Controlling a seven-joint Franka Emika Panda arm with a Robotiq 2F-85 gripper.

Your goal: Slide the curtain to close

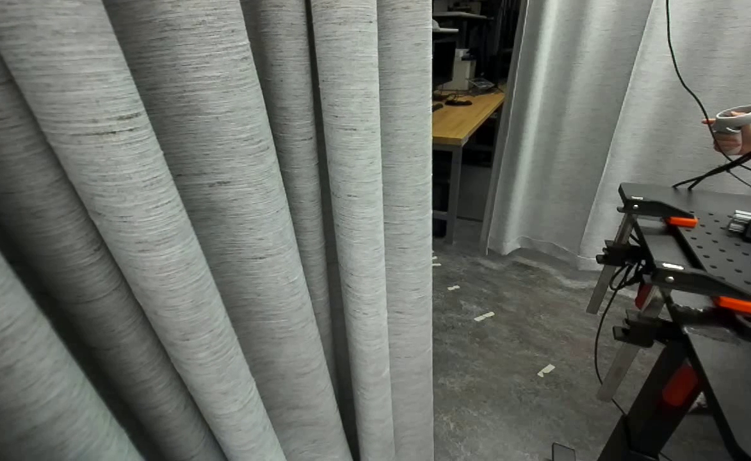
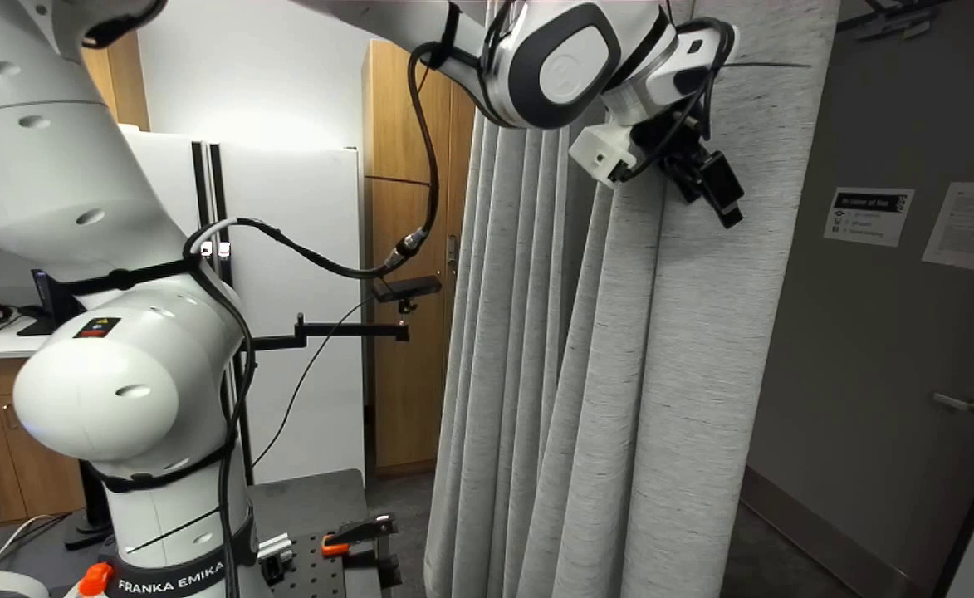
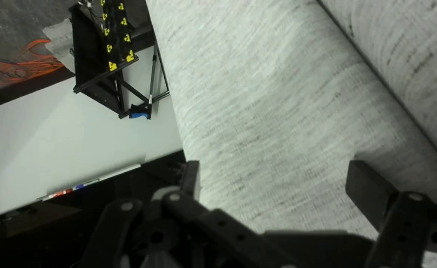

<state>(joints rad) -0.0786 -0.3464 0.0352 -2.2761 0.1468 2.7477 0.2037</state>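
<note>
Near the grey door (image 2: 885, 332), we see the curtain (image 2: 702, 357) hanging right by our hand (image 3: 274, 169), whose fingers (image 3: 367, 190) are spread wide, gripping nothing, so if we pinch too little, the curtain could slip free when we pull.

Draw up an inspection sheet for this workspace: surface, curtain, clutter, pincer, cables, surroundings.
Surface: black perforated tabletop, two black-and-orange clamps on its edge.
Job's things: grey curtain hanging in deep folds; a desk shows between it and the paler drape.
Clutter: pale tape-like scraps on the floor.
Pincer: open, curtain fabric showing between its fingers in the wrist view; contact cannot be told.
Cables: black cable looping along the arm; orange cables on the floor.
Surroundings: grey door with notices, white fridge, a hand holding a controller.
</note>
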